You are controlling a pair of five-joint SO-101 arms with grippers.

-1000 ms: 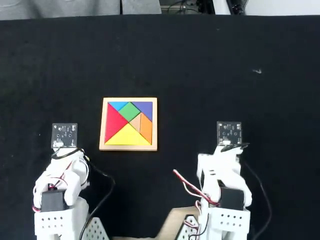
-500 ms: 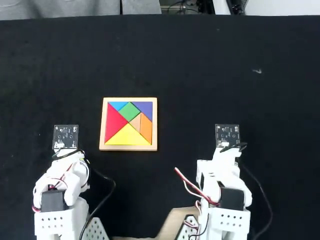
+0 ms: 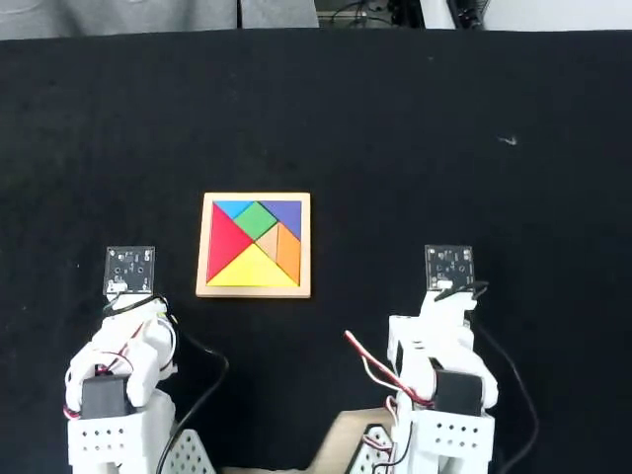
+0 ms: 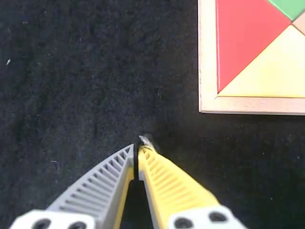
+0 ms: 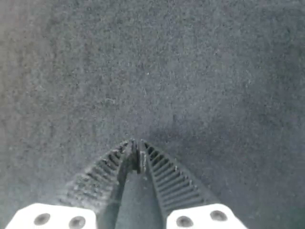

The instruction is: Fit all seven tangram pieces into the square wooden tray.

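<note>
Already all seven tangram pieces (image 3: 247,252) lie flush inside the square wooden tray (image 3: 203,247), which sits left of centre in the high view on the black counter (image 3: 464,128). The red triangle (image 3: 225,245) fills the tray's left side and the yellow triangle (image 3: 255,273) its lower edge. The green square (image 3: 258,218) sits at upper centre, between the blue triangle (image 3: 234,208) and the purple piece (image 3: 285,211). The orange piece (image 3: 288,253) lines the right edge, with the tan triangle (image 3: 267,242) beside it.

The left arm (image 3: 123,355) is folded at the lower left of the frame, the right arm (image 3: 439,355) at the lower right. The left gripper (image 4: 137,151) is closed tip to tip on nothing, near one tray corner but apart from it. The right gripper (image 5: 136,145) is likewise pinched closed and empty over bare cloth.
</note>
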